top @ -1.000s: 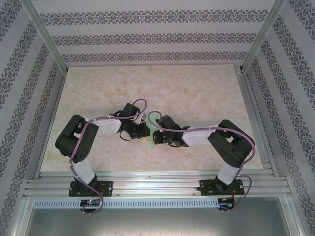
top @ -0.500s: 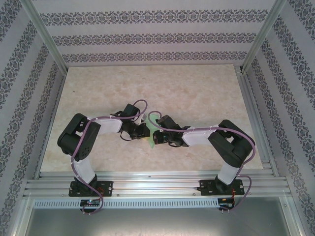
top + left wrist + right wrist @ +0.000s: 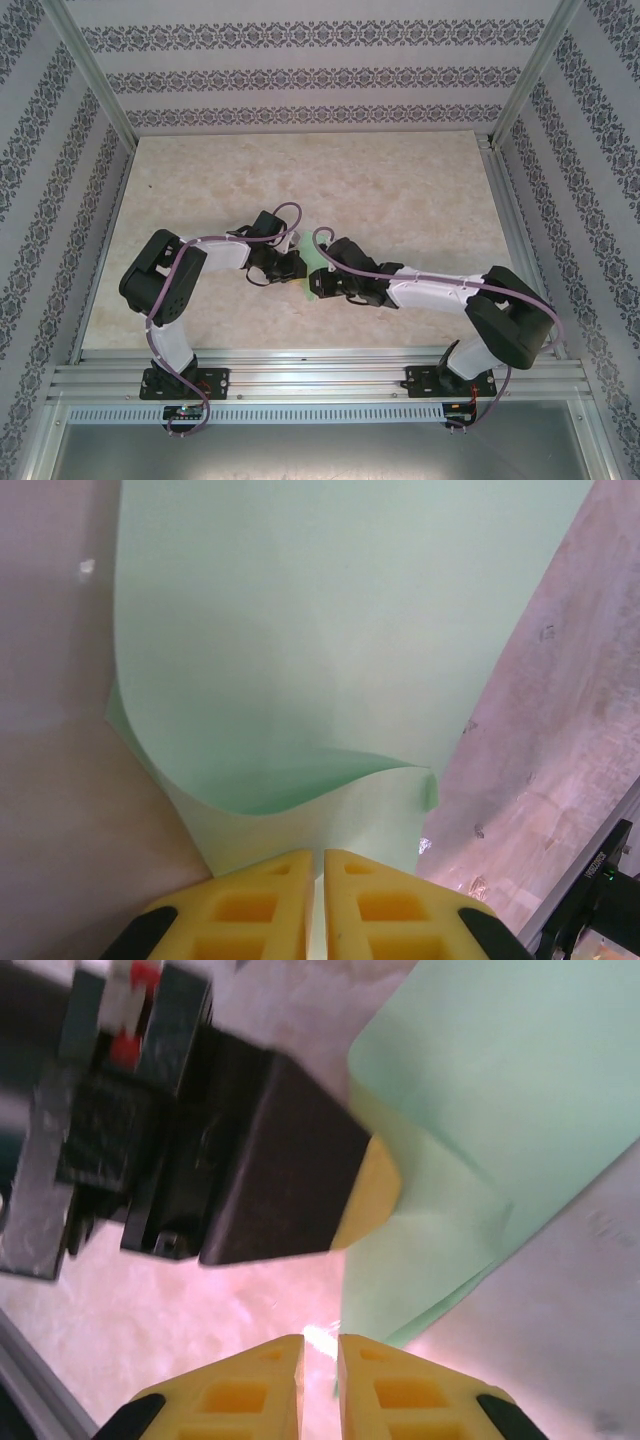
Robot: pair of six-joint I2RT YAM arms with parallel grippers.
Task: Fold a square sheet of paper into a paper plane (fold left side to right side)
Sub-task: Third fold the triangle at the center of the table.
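Observation:
The mint-green square sheet of paper [image 3: 314, 287] lies mid-table between my two grippers. In the left wrist view the sheet [image 3: 300, 630] curls over itself, and its lower edge runs into the thin slit between the yellow fingers of my left gripper [image 3: 318, 858], which is shut on it. In the right wrist view my right gripper [image 3: 320, 1345] has its jaws a little apart over bare table, and the doubled paper [image 3: 480, 1090] edge lies just beside the right finger. The left gripper's yellow fingertip [image 3: 372, 1188] rests on the paper. A paper plane shape is out of view.
The pale marble table [image 3: 400, 190] is boxed in by patterned walls and aluminium rails, with one rail along the near edge [image 3: 320, 368] and another on the right [image 3: 512, 230]. Both arms crowd the table's centre, and open tabletop lies beyond them.
The right arm's elbow has swung out to the right and low, and its jaws have parted slightly off the paper. The left arm has barely moved and keeps its grip.

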